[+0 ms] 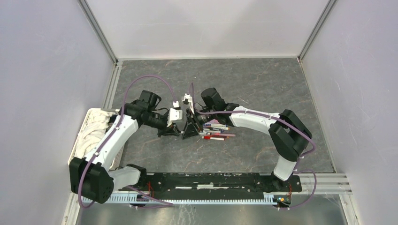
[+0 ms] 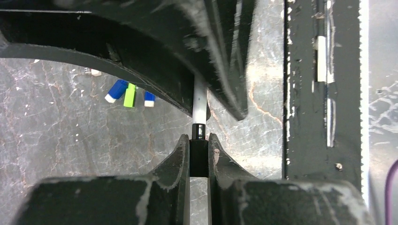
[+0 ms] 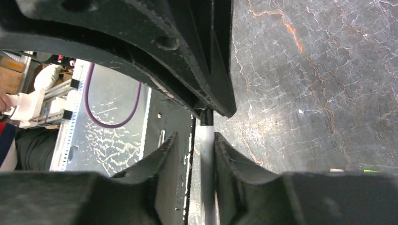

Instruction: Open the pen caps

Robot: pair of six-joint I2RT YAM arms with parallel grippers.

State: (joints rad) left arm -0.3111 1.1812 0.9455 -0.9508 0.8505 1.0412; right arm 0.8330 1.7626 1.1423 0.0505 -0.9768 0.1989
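I am looking down at the grey table (image 1: 263, 84). My two arms meet near its middle. The left arm (image 1: 112, 136) comes in from the left and the right arm (image 1: 253, 119) from the right, so their tips almost touch. A pile of pens (image 1: 217, 132) lies on the table just under the right arm, so that arm is the nearer one for the next pen.

The one pen (image 2: 200, 101) I am working on is up off the table, between the two tips. It points straight out from the left gripper (image 2: 199, 140) into the right gripper (image 3: 195, 138), in one line with both. Any pull has to go along that line, with each arm backing straight away from the other.

The left gripper is squeezed tight on the black cap (image 2: 198, 157) at the pen's end. The right gripper has its jaws a little apart. The pale barrel stands between them with a gap showing on one side, so I think it is not pinched there. I cannot tell if the cap has come loose.

Some pen ends (image 2: 126, 93), blue and green, lie on the table beyond.
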